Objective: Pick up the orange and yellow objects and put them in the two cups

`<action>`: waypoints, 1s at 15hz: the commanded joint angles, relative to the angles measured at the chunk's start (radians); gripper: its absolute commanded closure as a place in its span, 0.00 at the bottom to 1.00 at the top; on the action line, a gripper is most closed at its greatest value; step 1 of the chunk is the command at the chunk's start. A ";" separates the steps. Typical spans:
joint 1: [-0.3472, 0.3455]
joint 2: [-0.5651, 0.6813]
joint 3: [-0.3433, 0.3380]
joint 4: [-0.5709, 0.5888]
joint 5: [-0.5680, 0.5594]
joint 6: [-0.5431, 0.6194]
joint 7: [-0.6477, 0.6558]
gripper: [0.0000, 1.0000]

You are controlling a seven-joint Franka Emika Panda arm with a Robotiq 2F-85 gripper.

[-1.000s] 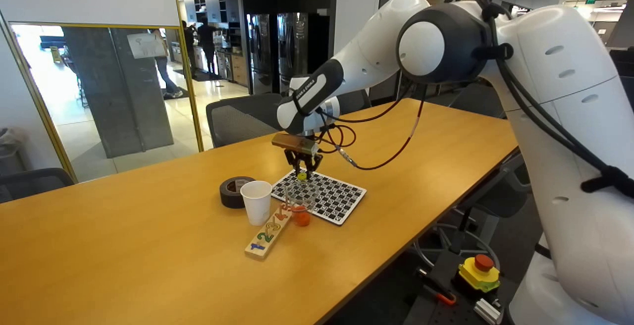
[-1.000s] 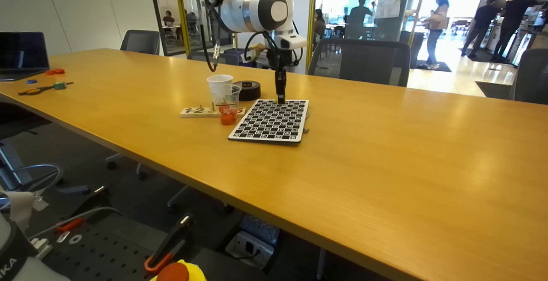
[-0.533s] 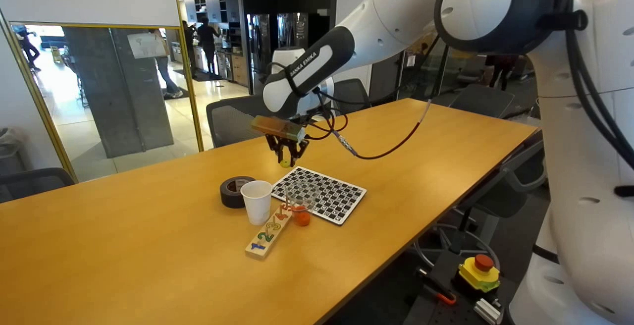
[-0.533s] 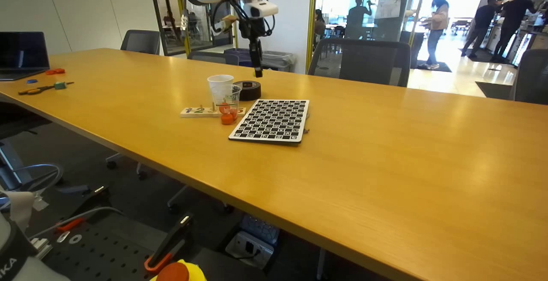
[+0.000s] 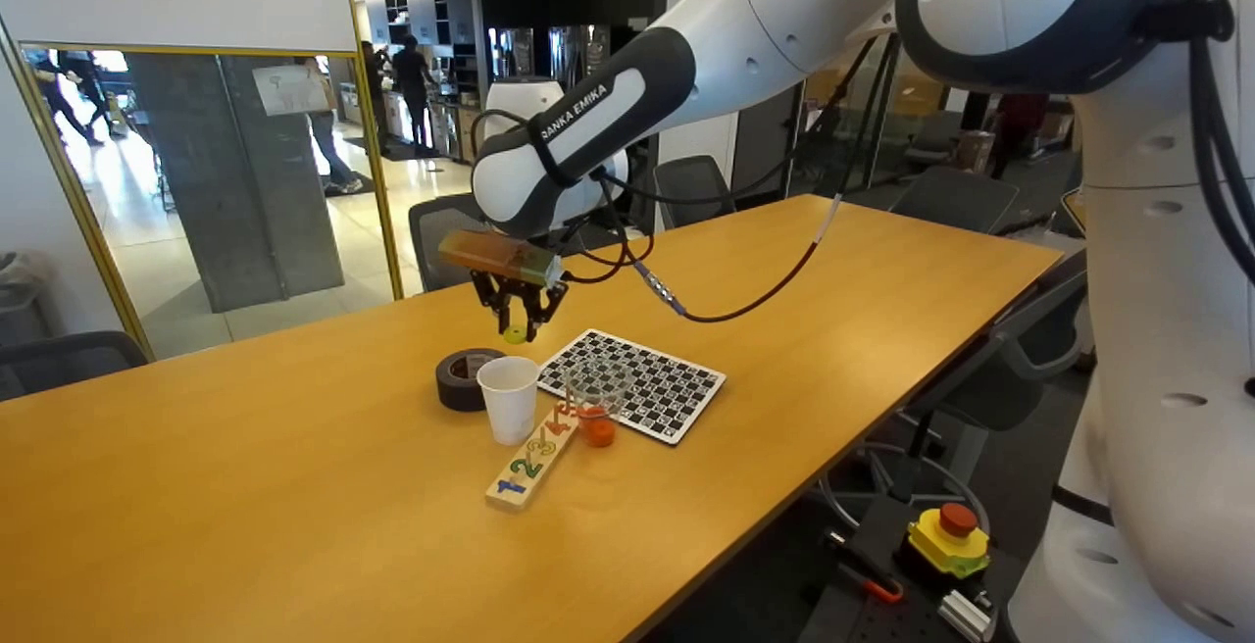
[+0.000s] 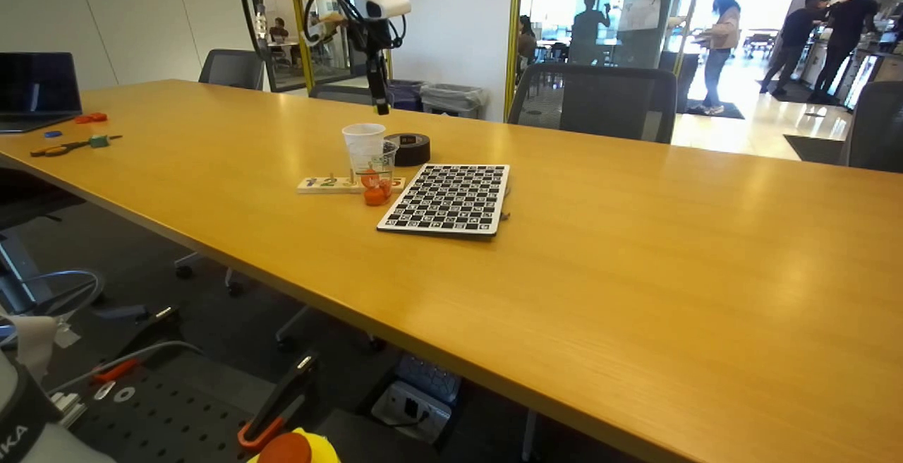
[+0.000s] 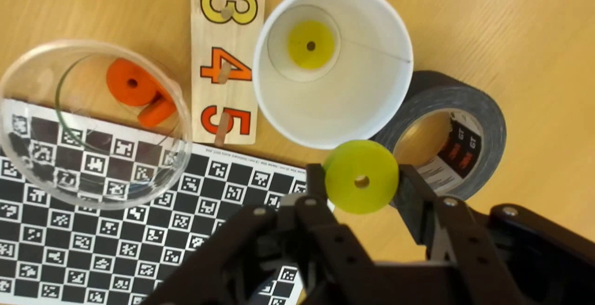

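"What was furthest left, seen from your wrist?"

"A clear plastic cup [image 7: 83,89], upright, with orange discs [image 7: 122,82] at the bottom: one showed me its hole, another was tilted beside it. The cup stood by a checkered marker board [image 7: 111,249]."

"And next along?"

"A wooden number board [image 7: 232,96]; I could read 3, 4 and 5. To its right stood a white paper cup [image 7: 367,77] with a yellow disc [image 7: 300,54] inside, at the bottom."

"Your pincer [image 7: 361,182]?"

"It was clamped on a lime-yellow disc [image 7: 361,161], which I held by opposite edges. In both exterior views it showed higher than the white paper cup's rim. In my wrist view the disc just overlapped that rim, but I couldn't tell whether it was over the mouth."

"And on the far right?"

"A roll of dark duct tape [image 7: 492,128] lay flat, just beside the white paper cup."
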 commanded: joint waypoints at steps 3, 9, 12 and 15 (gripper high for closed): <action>-0.043 0.009 0.062 0.018 0.125 -0.035 -0.147 0.83; -0.053 0.031 0.066 0.039 0.192 -0.111 -0.237 0.83; -0.054 0.040 0.063 0.050 0.198 -0.143 -0.249 0.32; -0.045 0.023 0.058 0.041 0.179 -0.166 -0.246 0.10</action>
